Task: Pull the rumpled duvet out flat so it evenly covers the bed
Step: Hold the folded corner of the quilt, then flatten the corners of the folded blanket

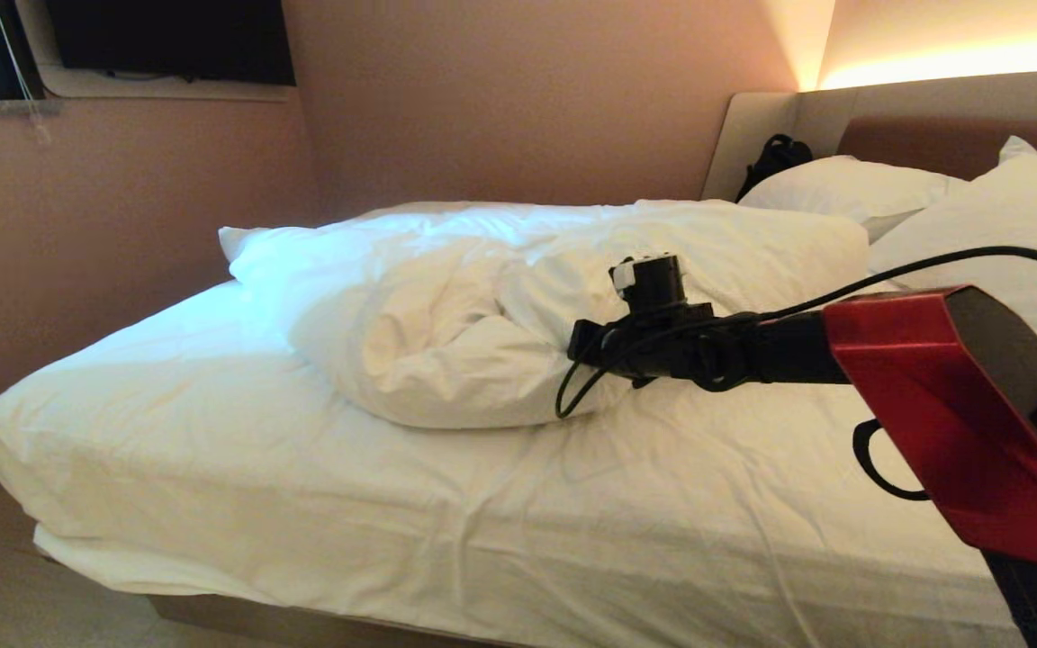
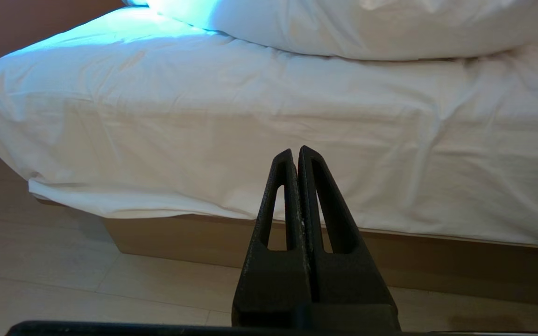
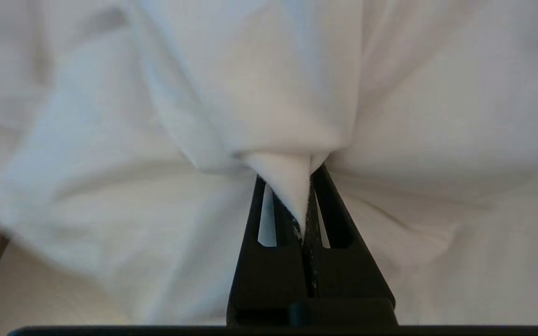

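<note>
1. The right arm (image 1: 951, 405) enters from the near right and reaches leftward, roughly level, over the bed (image 1: 446, 531) to the near edge of the duvet (image 1: 500, 306).
2. The right hand (image 3: 304, 196) is clamped on a pinch of the duvet's white cloth; in the right wrist view a tapered fold sits wedged between its two black fingers (image 3: 329, 205), which converge on it.
3. In the head view the right hand's tips are hidden behind the wrist camera (image 1: 653, 279) and the black cable (image 1: 933, 265) that loops along the arm.
4. The duvet lies bunched in a puffy heap across the middle of the bed, running from the far left toward the pillows (image 1: 852, 189) at the far right. The sheeted mattress near and left of it is uncovered.
5. The left hand (image 2: 297, 154) shows only in the left wrist view, with its fingers pressed together and holding nothing. It is held low, off the near side of the bed, pointing at the mattress side above the tan base (image 2: 180, 238) and the floor (image 2: 63, 280).
6. A dark bag (image 1: 775, 157) rests against the headboard (image 1: 933, 135) beyond the pillows.
</note>
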Motion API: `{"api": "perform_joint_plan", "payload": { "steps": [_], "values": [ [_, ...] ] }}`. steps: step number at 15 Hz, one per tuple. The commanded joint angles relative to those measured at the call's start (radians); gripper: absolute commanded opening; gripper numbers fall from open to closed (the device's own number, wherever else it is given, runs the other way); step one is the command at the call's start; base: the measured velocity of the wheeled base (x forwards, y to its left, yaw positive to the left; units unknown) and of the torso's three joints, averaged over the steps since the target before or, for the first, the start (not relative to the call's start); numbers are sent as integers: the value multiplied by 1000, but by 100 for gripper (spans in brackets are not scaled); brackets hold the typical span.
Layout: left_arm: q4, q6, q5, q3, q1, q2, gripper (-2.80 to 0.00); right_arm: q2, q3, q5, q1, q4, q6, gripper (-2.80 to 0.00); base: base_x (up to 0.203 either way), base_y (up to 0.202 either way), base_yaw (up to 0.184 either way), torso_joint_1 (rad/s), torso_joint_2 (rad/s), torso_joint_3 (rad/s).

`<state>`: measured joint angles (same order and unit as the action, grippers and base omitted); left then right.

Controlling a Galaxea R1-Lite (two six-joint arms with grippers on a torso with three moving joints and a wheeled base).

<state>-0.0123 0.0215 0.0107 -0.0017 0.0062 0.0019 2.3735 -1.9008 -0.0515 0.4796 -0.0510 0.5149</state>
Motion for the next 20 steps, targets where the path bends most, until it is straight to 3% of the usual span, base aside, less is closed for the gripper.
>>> {"api": "perform_joint_plan", "payload": {
  "steps": [1, 4, 8, 14, 18, 20],
  "values": [
    [0, 0, 0, 0, 1, 0, -280, -101, 21, -3, 0, 69, -1, -280, 0, 0, 0, 0, 0, 0],
    [0, 0, 0, 0, 0, 0, -280, -161, -8, -3, 0, 312, -41, -280, 0, 0, 0, 0, 0, 0],
    [0, 0, -1, 0, 1, 0, -280, -200, -28, 4, -1, 642, -158, -280, 0, 0, 0, 0, 0, 0],
    [0, 0, 0, 0, 0, 0, -280, -146, -9, 45, 20, 725, -262, -280, 0, 0, 0, 0, 0, 0],
    [0, 0, 0, 0, 0, 0, -280, -82, 0, 39, 45, 707, -269, -280, 0, 0, 0, 0, 0, 0],
    [0, 0, -2, 0, 0, 0, -280, -44, 0, 44, 44, 631, -265, -280, 0, 0, 0, 0, 0, 0]
  ]
}}
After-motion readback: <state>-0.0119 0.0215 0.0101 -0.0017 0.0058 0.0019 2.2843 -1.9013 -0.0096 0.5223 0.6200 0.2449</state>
